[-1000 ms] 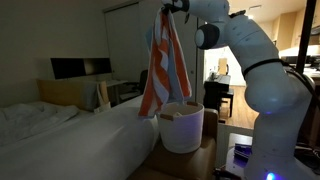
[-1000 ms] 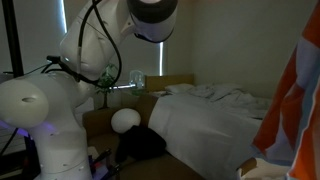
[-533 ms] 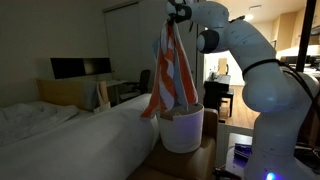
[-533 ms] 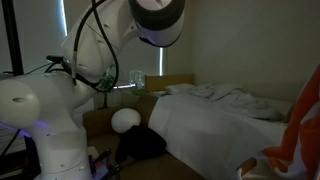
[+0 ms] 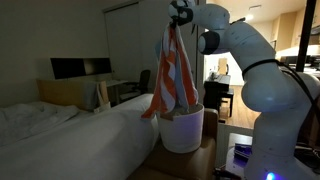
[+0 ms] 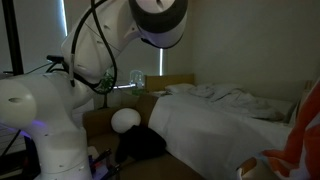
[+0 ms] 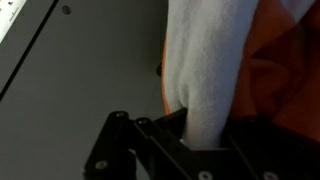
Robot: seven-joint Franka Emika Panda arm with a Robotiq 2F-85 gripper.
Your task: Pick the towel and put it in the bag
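Note:
The towel point(image 5: 172, 75), striped orange, white and light blue, hangs straight down from my gripper point(image 5: 178, 17), which is shut on its top end high above the bag. The towel's lower end reaches the mouth of the white round bag point(image 5: 182, 130), which stands on a brown sofa by the bed. In the wrist view the white and orange cloth point(image 7: 215, 70) is pinched between the dark jaws point(image 7: 205, 135). In an exterior view only an orange edge of the towel point(image 6: 308, 135) shows at the right border, with a bit of the bag's rim point(image 6: 252, 170) below.
A bed with white bedding point(image 5: 60, 135) lies beside the bag and also shows in an exterior view point(image 6: 225, 105). A desk with a monitor point(image 5: 80, 68) and a chair point(image 5: 135, 85) stand behind. The robot's base point(image 5: 262, 150) is close by the bag.
The gripper with the towel has shifted sideways toward the bag; the towel's lower end now hangs over the bag's mouth instead of beside it.

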